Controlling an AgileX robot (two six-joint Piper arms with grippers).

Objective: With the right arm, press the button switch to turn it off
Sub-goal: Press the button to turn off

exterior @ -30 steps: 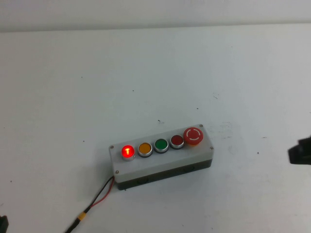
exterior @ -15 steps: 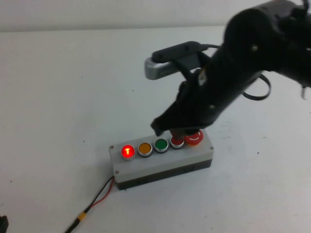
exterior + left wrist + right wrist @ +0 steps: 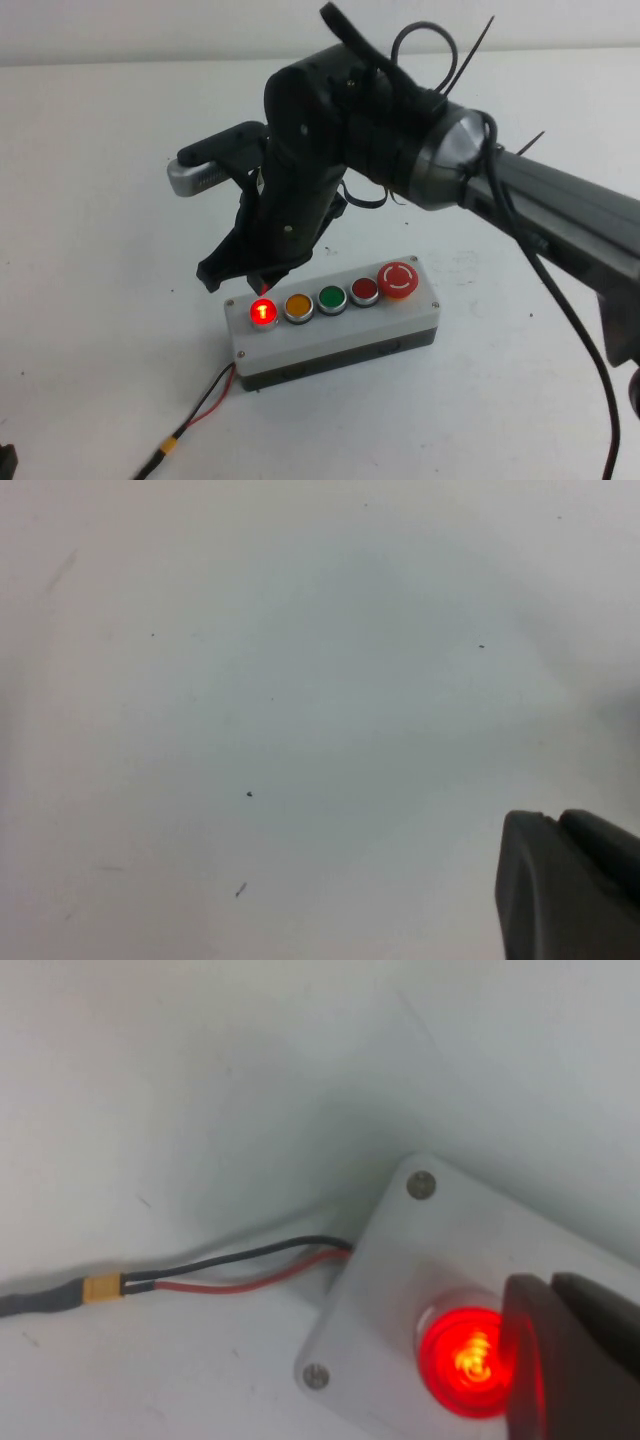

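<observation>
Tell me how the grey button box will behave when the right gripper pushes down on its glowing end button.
The grey box lies long, low and flat on the table, so it probably won't tip. The button switch is at one end, under the right gripper; an angled push might slide it. The wires look floppy.

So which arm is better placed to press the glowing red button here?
The right. The right gripper hangs just above the lit button switch at the left end of the grey box; in its wrist view the gripper sits right beside the glow. The left gripper faces only bare table, far away.
</observation>
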